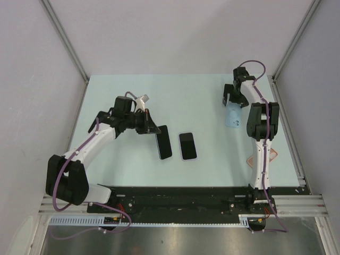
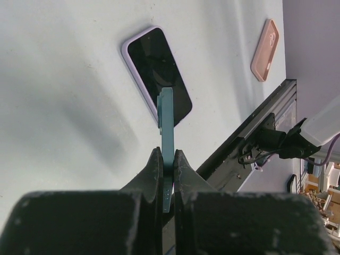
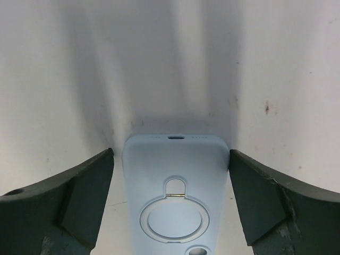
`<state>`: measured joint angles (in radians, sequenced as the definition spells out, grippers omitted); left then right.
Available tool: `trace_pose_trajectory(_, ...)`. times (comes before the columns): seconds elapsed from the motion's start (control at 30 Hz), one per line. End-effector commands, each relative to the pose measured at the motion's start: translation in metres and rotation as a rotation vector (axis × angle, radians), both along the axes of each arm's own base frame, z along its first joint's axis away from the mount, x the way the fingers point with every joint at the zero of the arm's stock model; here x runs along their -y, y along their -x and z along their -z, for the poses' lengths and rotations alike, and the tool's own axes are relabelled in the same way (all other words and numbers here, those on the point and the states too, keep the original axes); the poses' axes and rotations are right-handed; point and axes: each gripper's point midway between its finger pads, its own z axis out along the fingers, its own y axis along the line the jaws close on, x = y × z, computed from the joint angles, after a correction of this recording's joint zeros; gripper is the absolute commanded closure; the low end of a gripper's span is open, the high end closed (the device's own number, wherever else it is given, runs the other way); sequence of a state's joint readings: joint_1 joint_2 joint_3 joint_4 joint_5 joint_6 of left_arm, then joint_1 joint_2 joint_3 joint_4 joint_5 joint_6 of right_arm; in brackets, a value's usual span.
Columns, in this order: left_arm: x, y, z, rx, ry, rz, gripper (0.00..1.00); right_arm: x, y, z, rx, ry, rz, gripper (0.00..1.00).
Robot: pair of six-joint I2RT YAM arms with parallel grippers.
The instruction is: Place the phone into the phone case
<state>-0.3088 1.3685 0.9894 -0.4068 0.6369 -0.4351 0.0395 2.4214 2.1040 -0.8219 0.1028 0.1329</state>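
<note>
My left gripper [image 1: 154, 129] [image 2: 166, 152] is shut on the far end of a dark phone with a teal edge [image 1: 164, 143]. In the left wrist view the phone [image 2: 166, 119] is edge-on and off the table. A second phone with a black screen and lavender rim [image 1: 187, 146] [image 2: 156, 71] lies flat just right of it. A light blue phone case [image 1: 234, 118] [image 3: 175, 202] lies back up, its ring showing. My right gripper [image 1: 234, 102] [image 3: 170, 152] is open, with one jaw on each side of the case's top end, not touching.
A pink phone case [image 1: 270, 157] [image 2: 264, 50] lies at the right, next to my right arm's lower link. The pale green table [image 1: 196, 93] is bounded by grey walls, with a black rail along the near edge [image 1: 180, 194].
</note>
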Motion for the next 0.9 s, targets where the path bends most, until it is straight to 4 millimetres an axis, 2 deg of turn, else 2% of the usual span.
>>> trace_pose_trajectory(0.0,0.0,0.004,-0.016,0.049,0.045,0.031,1.0,-0.01,-0.004,-0.001,-0.001,0.0,-0.02,0.08)
trace_pose_trajectory(0.2,-0.002,0.004,-0.014,0.051,0.042,0.03,1.0,-0.006,-0.002,0.002,-0.023,0.025,-0.016,0.13)
trace_pose_trajectory(0.27,-0.003,0.004,-0.012,0.05,0.038,0.025,1.0,-0.01,-0.003,-0.001,-0.018,0.01,-0.029,0.19)
trace_pose_trajectory(0.37,-0.004,0.004,-0.008,0.039,0.038,0.016,1.0,-0.024,-0.012,-0.019,0.025,-0.022,-0.05,0.31)
trace_pose_trajectory(0.4,-0.004,0.004,-0.005,0.035,0.041,0.017,1.0,-0.031,-0.023,-0.037,0.074,-0.038,-0.057,0.33)
trace_pose_trajectory(0.5,-0.002,0.006,-0.002,0.022,0.055,0.013,1.0,-0.072,-0.038,-0.072,0.169,-0.147,-0.108,0.38)
trace_pose_trajectory(0.57,-0.002,0.007,-0.004,0.024,0.06,0.01,1.0,-0.097,-0.05,-0.103,0.262,-0.178,-0.138,0.41)
trace_pose_trajectory(0.6,-0.003,0.007,-0.004,0.023,0.058,0.006,1.0,-0.105,-0.053,-0.126,0.321,-0.183,-0.151,0.41)
trace_pose_trajectory(0.63,-0.003,0.008,-0.005,0.03,0.058,0.006,1.0,-0.108,-0.052,-0.129,0.335,-0.178,-0.149,0.41)
trace_pose_trajectory(0.67,-0.004,0.008,-0.006,0.033,0.059,0.005,1.0,-0.113,-0.058,-0.141,0.391,-0.188,-0.138,0.39)
trace_pose_trajectory(0.7,-0.004,0.009,-0.005,0.033,0.057,0.004,1.0,-0.119,-0.053,-0.174,0.461,-0.203,-0.142,0.39)
trace_pose_trajectory(0.73,-0.004,0.009,-0.005,0.032,0.057,0.003,1.0,-0.118,-0.036,-0.141,0.39,-0.202,-0.13,0.39)
trace_pose_trajectory(0.77,-0.005,0.01,-0.006,0.036,0.057,0.0,1.0,-0.122,-0.043,-0.159,0.495,-0.222,-0.129,0.35)
trace_pose_trajectory(0.8,-0.005,0.01,-0.005,0.032,0.058,-0.003,1.0,-0.126,-0.029,-0.186,0.571,-0.237,-0.143,0.35)
trace_pose_trajectory(0.83,-0.005,0.011,-0.004,0.032,0.062,0.0,1.0,-0.127,-0.021,-0.19,0.619,-0.248,-0.148,0.36)
trace_pose_trajectory(0.87,-0.005,0.012,-0.005,0.031,0.068,-0.001,1.0,-0.126,-0.007,-0.152,0.626,-0.255,-0.147,0.42)
